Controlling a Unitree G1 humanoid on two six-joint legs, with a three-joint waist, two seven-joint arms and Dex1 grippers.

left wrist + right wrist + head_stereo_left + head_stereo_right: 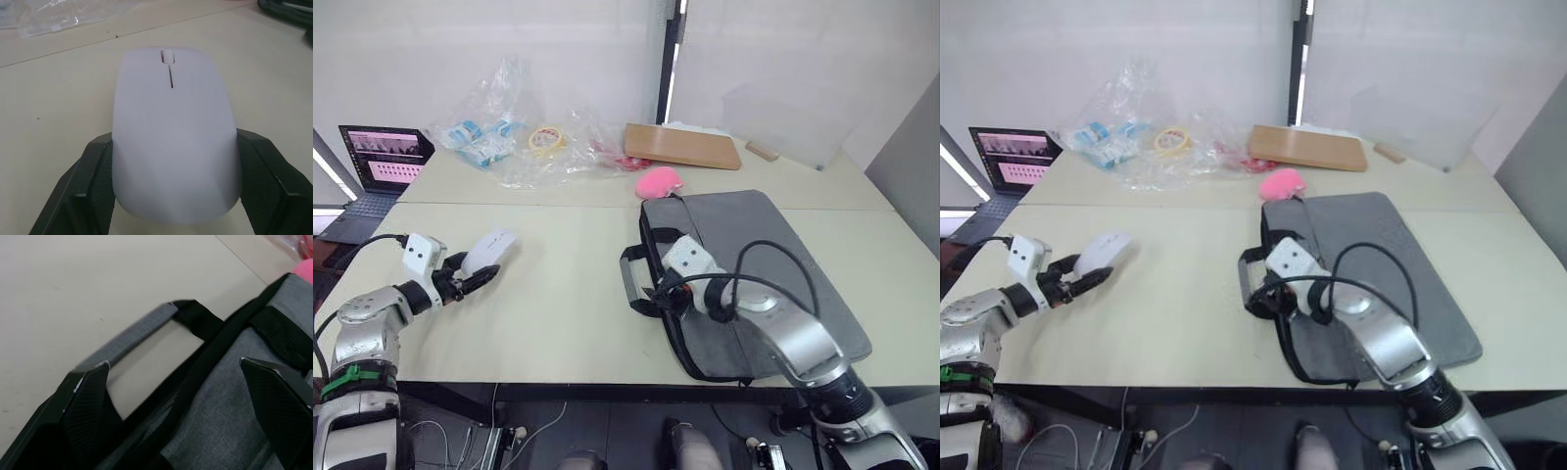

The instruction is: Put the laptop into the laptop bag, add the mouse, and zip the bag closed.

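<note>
Dark laptop (380, 157): open at the desk's (558, 304) far left corner, pink-and-white screen lit.
Left gripper (480, 275): my two black fingers (88, 186) are closed on the mouse's rear flanks, one on each side; in the left wrist view both pads touch its sides.
Mouse (489, 250): white, scroll wheel pointing away from my wrist, in the left part of the desk, well apart from the bag. I cannot tell whether its underside touches the desk or sits just above it.
Plastic bags (514, 132): clear, crumpled heap along the far edge, left of centre, with a tape roll (545, 139) among them.
Pink plush (659, 181): just beyond the bag's far left corner, touching or nearly so.
Brown board (685, 145): flat at the far edge, right of centre.
Laptop bag (773, 264): grey, lying flat in the right half of the desk, its near end reaching the front edge; handles on its left side.
Right gripper (658, 292): my fingers (90, 401) are spread wide and hold nothing, straddling the bag's zip edge beside the grey strap handle (132, 335).
Laptop to pack: I cannot see it; I cannot tell if it is inside the bag.
</note>
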